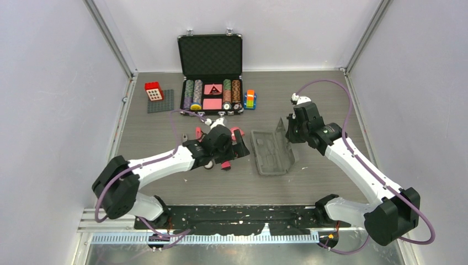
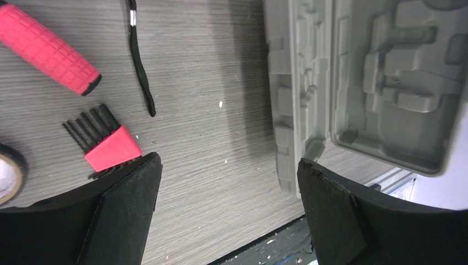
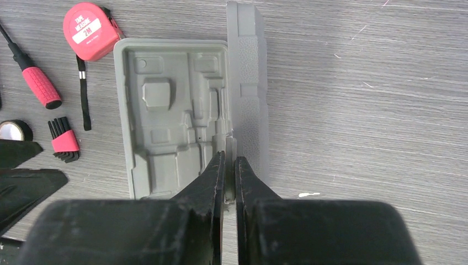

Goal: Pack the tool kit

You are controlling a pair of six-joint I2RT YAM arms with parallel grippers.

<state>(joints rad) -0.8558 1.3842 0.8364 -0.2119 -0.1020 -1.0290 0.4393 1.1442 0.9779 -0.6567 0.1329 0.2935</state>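
The right tool (image 3: 230, 160) pinches the case lid (image 3: 246, 83) upright; the left tool (image 2: 229, 165), spread wide, should move past the hex keys (image 2: 107, 143) to the grey case.

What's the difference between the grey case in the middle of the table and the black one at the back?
The grey case is plain plastic; the black case has metal edging. The grey case's moulded slots are empty, while the black case holds poker chips. The right gripper pinches the grey case's lid; nothing touches the black case. Both lie open with their lids raised.
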